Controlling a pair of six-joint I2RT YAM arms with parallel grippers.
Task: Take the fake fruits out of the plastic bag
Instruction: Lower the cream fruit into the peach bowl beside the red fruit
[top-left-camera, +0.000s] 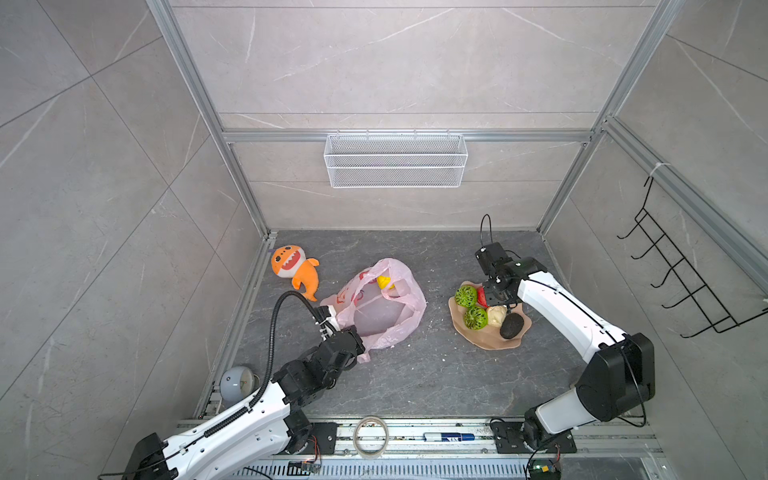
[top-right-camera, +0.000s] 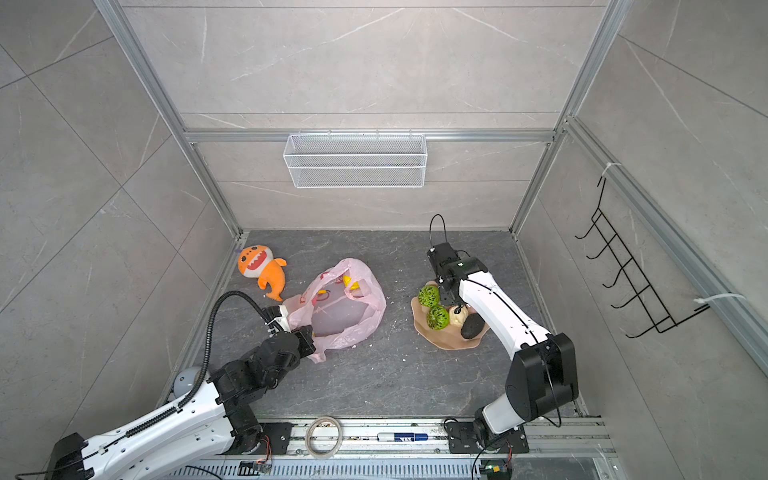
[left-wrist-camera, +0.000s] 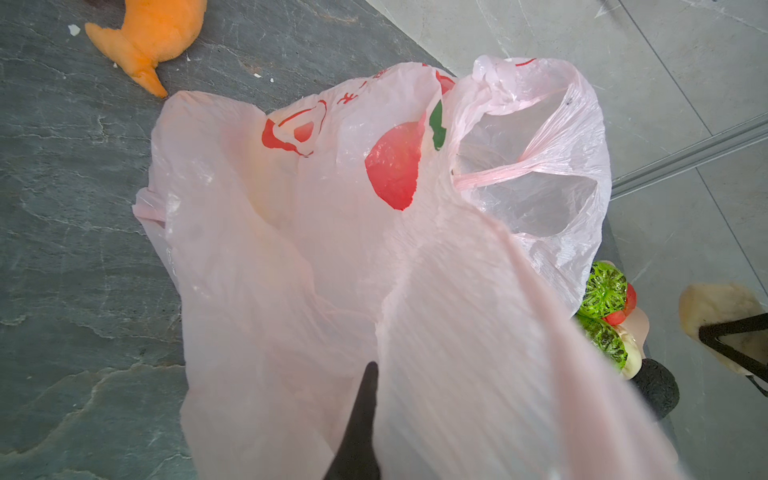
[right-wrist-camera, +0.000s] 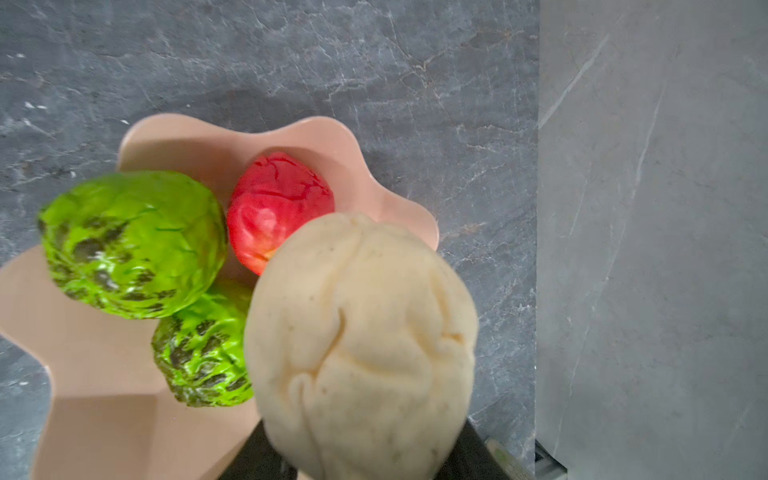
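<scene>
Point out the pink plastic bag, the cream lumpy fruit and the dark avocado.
plastic bag (left-wrist-camera: 291, 249): left wrist view, its middle panel.
cream lumpy fruit (right-wrist-camera: 361, 345): right wrist view, centre of its creased face.
dark avocado (top-left-camera: 512, 325): in a top view, middle of its skin.

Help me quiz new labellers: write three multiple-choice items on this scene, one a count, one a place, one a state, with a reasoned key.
1. How many green bumpy balls lie in the peach bowl? A one; B two; C four.
2. Where is the orange plush shark? A on the dark tabletop, left of the plastic bag; B in the bowl; C inside the bag.
3. What are the jaws of the right gripper doing? A standing open, empty; B shut on a cream lumpy piece; C shut on the bag.
Key: 1 B, two sit side by side in both top views; 2 A, it lies clear of the bag; 3 B, the right wrist view shows the piece between them.
</scene>
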